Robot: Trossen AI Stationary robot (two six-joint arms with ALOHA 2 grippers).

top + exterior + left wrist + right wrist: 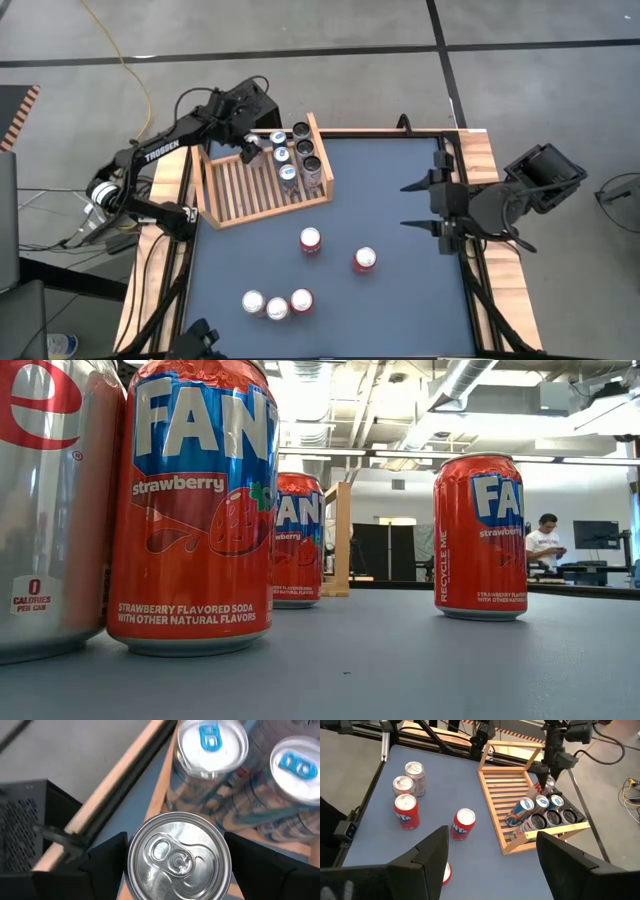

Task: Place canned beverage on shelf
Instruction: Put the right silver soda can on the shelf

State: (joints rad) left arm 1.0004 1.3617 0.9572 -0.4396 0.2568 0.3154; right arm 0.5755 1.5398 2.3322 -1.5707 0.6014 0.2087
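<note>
High view: a dark blue-grey table top (400,300) framed by light wooden edging stands on a grey concrete floor. At its far left corner lies the light-wood slatted shelf (245,190) with raised side boards. Six upright cans stand in two rows at the shelf's right end, and a seventh, a silver-topped can (252,143), stands beside them, gripped by the left gripper (250,146). Five loose cans stand on the table: two red cans (311,240) well apart near the middle, and a cluster of three (277,305) close together at the near edge. The right gripper (425,205) hangs over the table's right edge, its fingers spread wide and holding nothing.

Low view: beyond the table lies a room with exposed ceiling ducts; a seated person (546,545) shows at a far desk. Three red strawberry-soda cans (195,510) and one silver can (45,510) stand on the table; no gripper shows.

Left wrist view: the two dark fingers (107,857) stand either side of the plain silver can, closed against its sides. Two cans with blue pull tabs (212,742) stand just beyond it on the shelf.

Right wrist view: the right arm's own fingers (432,855) stand wide apart and empty. Across the table the left gripper holds its can over the shelf, next to the standing cans.
</note>
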